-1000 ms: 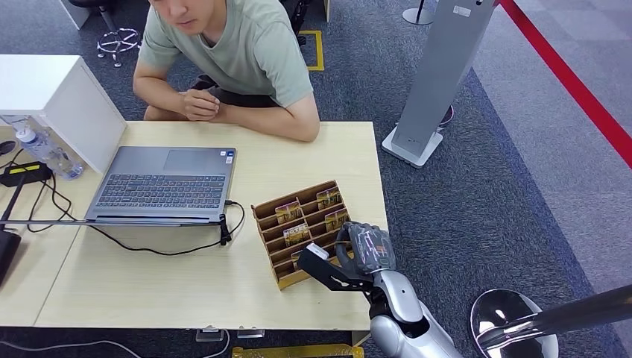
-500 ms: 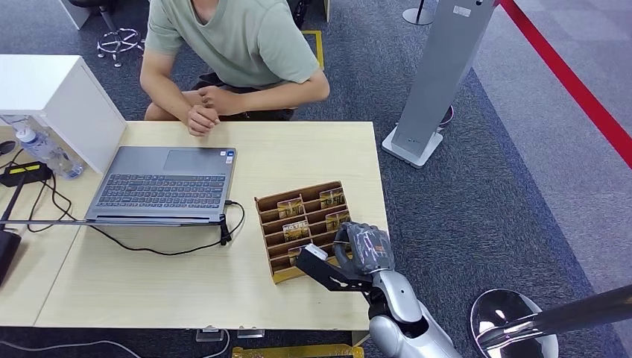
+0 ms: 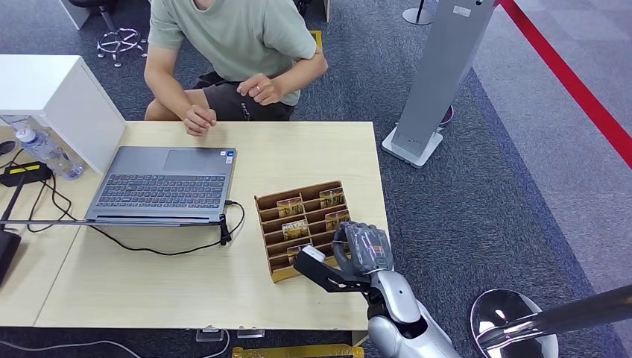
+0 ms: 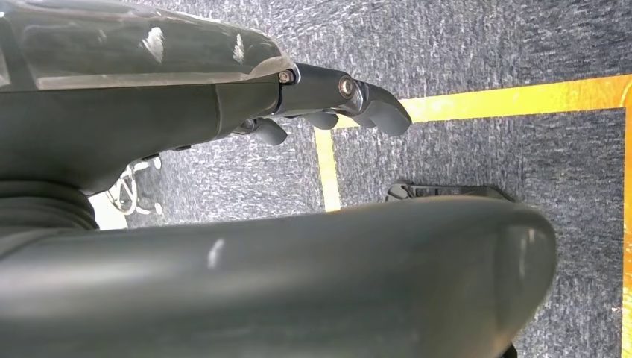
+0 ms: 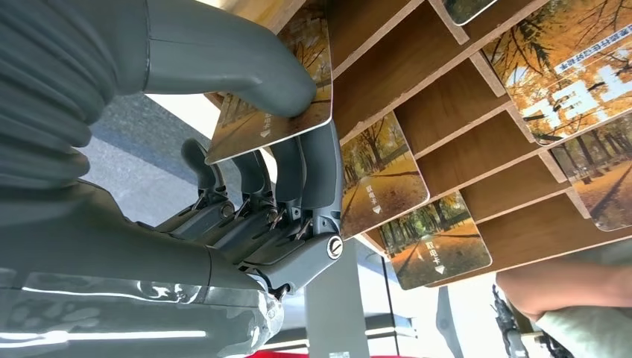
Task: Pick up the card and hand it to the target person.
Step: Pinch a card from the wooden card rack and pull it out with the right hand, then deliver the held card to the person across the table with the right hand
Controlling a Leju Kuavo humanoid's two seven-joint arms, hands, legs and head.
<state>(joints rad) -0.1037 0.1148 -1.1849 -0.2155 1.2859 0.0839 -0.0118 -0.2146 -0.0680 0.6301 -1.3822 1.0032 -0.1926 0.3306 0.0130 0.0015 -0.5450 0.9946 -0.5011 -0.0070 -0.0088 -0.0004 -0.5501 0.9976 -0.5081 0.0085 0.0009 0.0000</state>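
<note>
Left hand (image 4: pixel 149 127) hung low over carpet, fingers apart, nothing held; judged idle because the work sat on the other side. Laptop (image 3: pixel 164 183) left open on the bench (image 3: pixel 149 283), turned to face the person (image 3: pixel 231 37) seated behind it, likely the one to receive the card. Wooden rack (image 3: pixel 262 205) set near the bench's right edge, within reach of the right arm, cards stood in stepped slots for plucking one at a time. Right hand (image 3: pixel 361 247) closed on the card (image 5: pixel 272 112) at the rack's near-right corner, thumb pressed on its face, fingers behind; could not tell whether fully out of its slot. Against a second earlier: person's forearms lifted off the bench, one hand (image 3: pixel 197 118) kept at its far edge, the other drawn back; rack swung a little squarer; right hand barely shifted
</note>
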